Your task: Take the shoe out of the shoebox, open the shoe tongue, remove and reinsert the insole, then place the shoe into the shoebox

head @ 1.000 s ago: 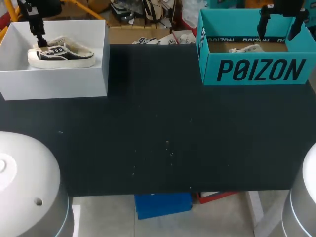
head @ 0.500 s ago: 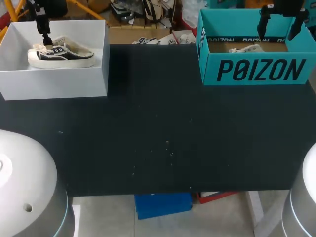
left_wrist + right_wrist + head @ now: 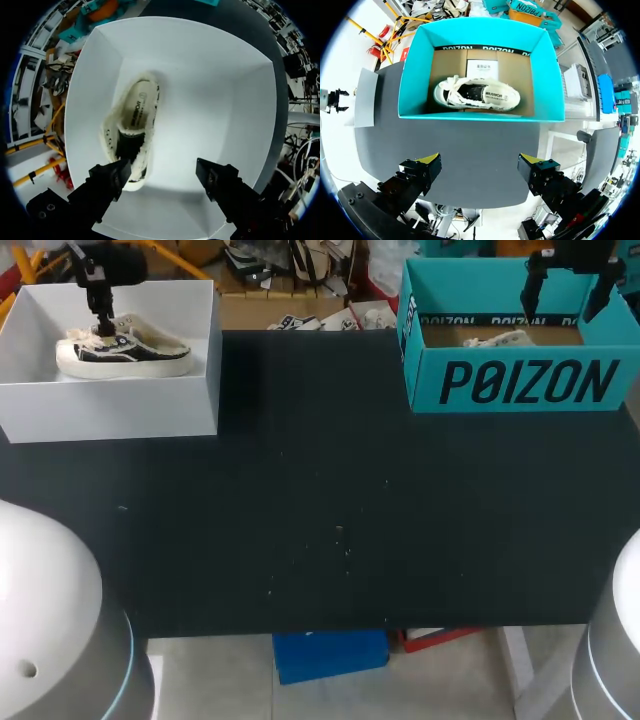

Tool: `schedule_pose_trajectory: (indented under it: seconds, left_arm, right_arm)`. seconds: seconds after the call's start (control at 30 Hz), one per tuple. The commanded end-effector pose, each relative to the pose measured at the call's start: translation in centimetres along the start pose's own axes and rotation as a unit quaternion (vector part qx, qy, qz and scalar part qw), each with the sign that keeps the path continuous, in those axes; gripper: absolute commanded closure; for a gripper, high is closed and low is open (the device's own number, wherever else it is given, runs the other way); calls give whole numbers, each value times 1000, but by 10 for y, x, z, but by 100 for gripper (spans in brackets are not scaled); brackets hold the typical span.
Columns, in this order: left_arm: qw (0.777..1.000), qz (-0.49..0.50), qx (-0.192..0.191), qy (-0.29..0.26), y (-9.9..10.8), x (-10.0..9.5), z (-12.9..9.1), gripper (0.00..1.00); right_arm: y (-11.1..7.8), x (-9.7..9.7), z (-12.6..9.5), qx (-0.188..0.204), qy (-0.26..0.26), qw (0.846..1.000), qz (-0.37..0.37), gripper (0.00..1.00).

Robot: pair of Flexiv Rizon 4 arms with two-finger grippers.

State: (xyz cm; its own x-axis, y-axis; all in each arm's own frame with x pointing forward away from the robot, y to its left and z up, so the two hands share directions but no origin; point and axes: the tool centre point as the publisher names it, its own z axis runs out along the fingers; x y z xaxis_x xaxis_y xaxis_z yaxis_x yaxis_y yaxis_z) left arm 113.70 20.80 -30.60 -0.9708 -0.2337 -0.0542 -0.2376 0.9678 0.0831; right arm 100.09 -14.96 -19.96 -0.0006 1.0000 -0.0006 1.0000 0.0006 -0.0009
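Note:
A black and cream shoe [image 3: 122,348] lies on its sole in the white shoebox [image 3: 120,410] at the table's far left. My left gripper [image 3: 100,322] hangs over the shoe's laced end. In the left wrist view the shoe [image 3: 132,127] shows from above inside the white shoebox [image 3: 225,80]; my left gripper [image 3: 162,177] is open, with one finger over the shoe's end and the other over bare box floor. A white shoe [image 3: 477,95] lies in the teal shoebox [image 3: 415,75]. My right gripper [image 3: 481,172] stands open well above the teal shoebox [image 3: 520,380], holding nothing.
The dark table [image 3: 320,520] stretches bare between the two boxes and toward the near edge. A white card [image 3: 481,67] lies on the teal box's floor behind the white shoe.
My left gripper has shifted right over the shoe in the white box, and its fingers have drawn in a little. The right arm has stayed still.

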Motion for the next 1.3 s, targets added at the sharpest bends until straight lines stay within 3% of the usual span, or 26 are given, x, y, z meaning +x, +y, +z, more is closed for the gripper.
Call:
schedule_pose_trajectory:
  seconds: [0.03,0.07,0.1,0.2,0.53,0.63,0.77,1.0,1.3]
  left_arm:
    - [1000,5,-5,10,-5,-14,14,22]
    - [1000,7,-5,11,-6,-14,17,25]
    - [1000,10,-8,10,-7,-15,21,36]
    - [1000,13,-10,14,-8,-15,28,41]
    - [999,16,-27,26,-10,-15,60,38]
    - [999,18,-30,29,-11,-14,69,40]
    - [999,18,-29,38,-13,-13,80,54]
    - [999,12,-22,44,-19,-12,89,53]
    - [999,8,-19,43,-20,-18,97,60]
  right_arm:
    - [0,0,0,0,0,1000,0,0]
    - [0,0,0,0,0,1000,0,0]
    - [0,0,0,0,0,1000,0,0]
    - [0,0,0,0,0,1000,0,0]
    - [0,0,0,0,0,1000,0,0]
    - [0,0,0,0,0,1000,0,0]
    - [0,0,0,0,0,1000,0,0]
    - [0,0,0,0,0,1000,0,0]
    - [0,0,0,0,0,1000,0,0]
